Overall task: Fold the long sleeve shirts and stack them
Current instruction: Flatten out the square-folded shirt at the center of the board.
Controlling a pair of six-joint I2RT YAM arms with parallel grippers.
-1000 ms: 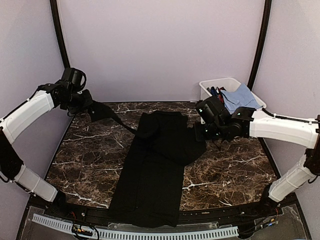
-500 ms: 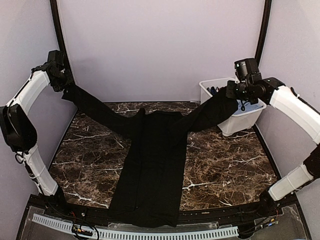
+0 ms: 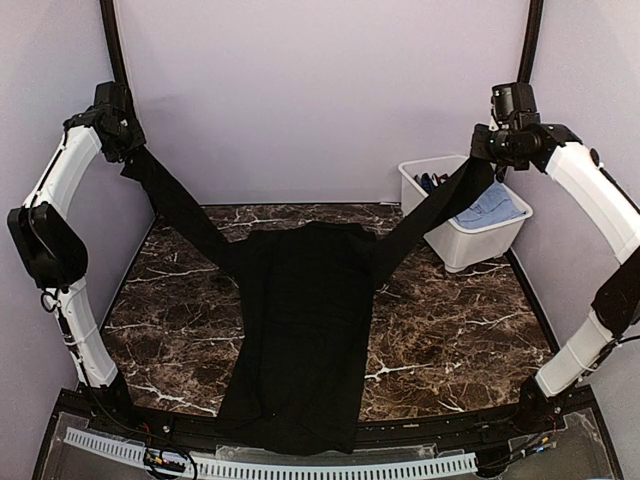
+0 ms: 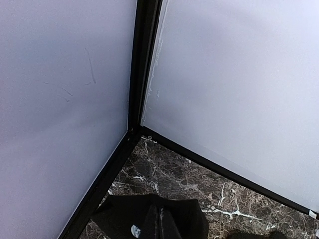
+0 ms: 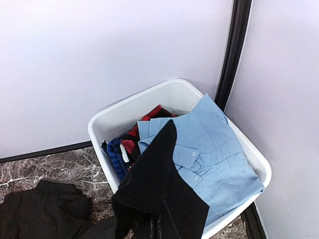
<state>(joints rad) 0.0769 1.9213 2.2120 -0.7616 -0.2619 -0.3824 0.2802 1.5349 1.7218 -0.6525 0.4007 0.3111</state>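
The left tool point(image 3: 127, 152) was pressed together on one sleeve point(image 3: 180, 205) of the black shirt point(image 3: 300, 320), high beside the left rear corner post point(image 3: 110, 40). The right tool point(image 3: 488, 152) pinched the other sleeve point(image 3: 430, 215) likewise, above the white bin point(image 3: 470, 255), which held a light blue shirt point(image 3: 492, 208). Both sleeves ran taut down to the shirt body. The body lay flat along the centre of the table point(image 3: 450, 330), its hem overhanging the near edge. Bare table lay on both sides of the body.
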